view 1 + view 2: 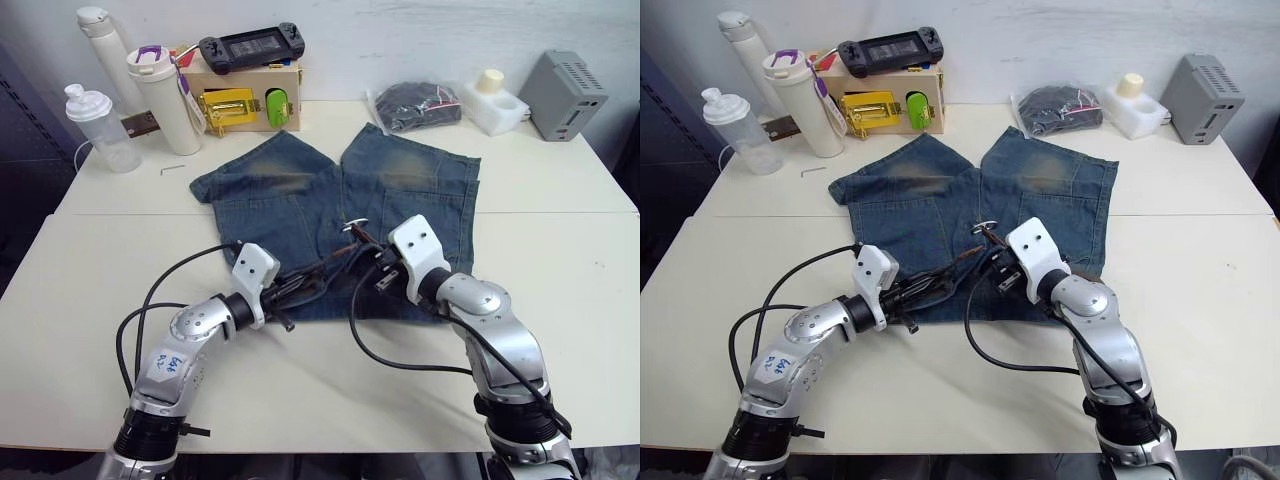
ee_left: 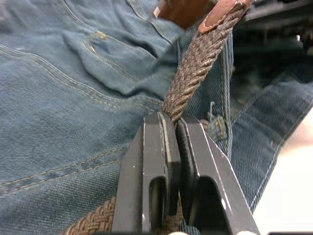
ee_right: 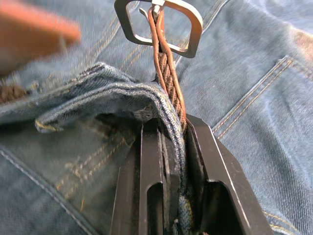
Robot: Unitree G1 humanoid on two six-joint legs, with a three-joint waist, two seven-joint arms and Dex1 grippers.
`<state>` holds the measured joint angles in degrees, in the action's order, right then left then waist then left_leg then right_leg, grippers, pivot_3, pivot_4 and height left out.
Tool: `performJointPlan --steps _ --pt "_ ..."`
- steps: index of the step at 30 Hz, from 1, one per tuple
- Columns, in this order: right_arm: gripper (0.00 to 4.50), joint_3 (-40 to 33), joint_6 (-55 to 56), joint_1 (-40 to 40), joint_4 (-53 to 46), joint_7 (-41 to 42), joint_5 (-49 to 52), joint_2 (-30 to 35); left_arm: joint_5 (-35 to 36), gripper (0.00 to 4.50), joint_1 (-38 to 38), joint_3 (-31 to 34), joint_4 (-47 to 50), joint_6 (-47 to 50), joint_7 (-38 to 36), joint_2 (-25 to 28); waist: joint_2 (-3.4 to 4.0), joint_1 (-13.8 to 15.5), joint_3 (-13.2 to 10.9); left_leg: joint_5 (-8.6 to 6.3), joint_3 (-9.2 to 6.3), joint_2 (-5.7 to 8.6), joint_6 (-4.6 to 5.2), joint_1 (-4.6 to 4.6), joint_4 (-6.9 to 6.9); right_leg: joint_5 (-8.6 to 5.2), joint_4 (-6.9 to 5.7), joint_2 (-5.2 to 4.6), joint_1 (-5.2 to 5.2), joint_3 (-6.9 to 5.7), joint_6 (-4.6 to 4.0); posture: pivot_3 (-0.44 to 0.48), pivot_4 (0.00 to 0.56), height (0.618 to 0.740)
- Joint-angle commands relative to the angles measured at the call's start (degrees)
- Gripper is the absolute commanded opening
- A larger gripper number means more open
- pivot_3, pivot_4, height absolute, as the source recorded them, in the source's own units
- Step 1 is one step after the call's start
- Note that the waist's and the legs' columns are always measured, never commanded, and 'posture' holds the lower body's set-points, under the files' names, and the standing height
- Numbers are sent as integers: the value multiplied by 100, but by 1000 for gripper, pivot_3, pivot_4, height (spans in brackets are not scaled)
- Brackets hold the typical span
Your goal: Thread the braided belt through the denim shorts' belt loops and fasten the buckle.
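— where's the braided belt?
— lying along the waist of the denim shorts on the worktop. left gripper is clamped on its braid.
— and the right gripper?
— pinched on the waistband, just below the buckle.

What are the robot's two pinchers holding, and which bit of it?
The left gripper pinches the braided belt on its woven part, near the leather tip. The right gripper pinches the belt near the buckle, with a fold of the denim shorts.
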<state>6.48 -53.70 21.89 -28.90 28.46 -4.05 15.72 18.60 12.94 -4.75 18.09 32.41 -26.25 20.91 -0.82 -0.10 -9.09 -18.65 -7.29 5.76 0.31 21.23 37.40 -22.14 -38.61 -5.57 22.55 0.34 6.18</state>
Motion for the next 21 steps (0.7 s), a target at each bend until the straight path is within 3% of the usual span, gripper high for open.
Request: performJointPlan --steps 1,21 --pt "122 -66 23 89 -385 -176 132 -38 -84 0 47 5 -58 199 62 47 0 -9 0 0 0 0 0 0 0 0 -1 0 0 1 0 0 150 733" --pt "122 195 82 26 -612 -329 414 168 120 0 621 442 -269 1202 795 -686 0 3 0 0 0 2 0 0 2 0 -9 -1 2 -1 0 0 150 733"
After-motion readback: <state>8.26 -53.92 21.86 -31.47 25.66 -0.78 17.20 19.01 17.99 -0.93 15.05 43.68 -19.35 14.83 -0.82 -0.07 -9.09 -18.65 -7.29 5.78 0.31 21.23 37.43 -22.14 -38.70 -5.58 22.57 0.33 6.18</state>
